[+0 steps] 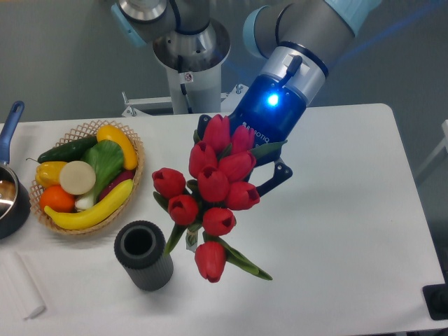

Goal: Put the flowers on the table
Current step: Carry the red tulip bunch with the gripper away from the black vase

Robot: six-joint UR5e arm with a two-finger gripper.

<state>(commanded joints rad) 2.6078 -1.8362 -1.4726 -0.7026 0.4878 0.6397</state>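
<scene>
Jaws first: mostly hidden behind the tulip heads, but the bunch hangs in the air, so they are clenched on the stems. Dark finger links show right of the bunch and at its upper left, nothing more. The gripper point(241, 168) sits under the blue-lit wrist, angled down toward the bunch.

Largest down:
- worktop point(350, 210) — white, right half bare of objects, so that looks to us like the obvious drop zone.
- arm — comes in from top right, wrist over the back-centre of the worktop.
- wicker basket point(87, 129) of fruit and vegetables, at the left.
- flowers point(213, 185) — red heads fanned toward the camera, stems running down-left toward the vase point(143, 255). The stem ends are lifted clear of the vase mouth.
- pot with blue handle at the far left edge, partly cut off.

Status as we judge it: bunch looks carried rather than lying flat — placing not yet done. Left to do: move over bare worktop, lower, let go.
</scene>
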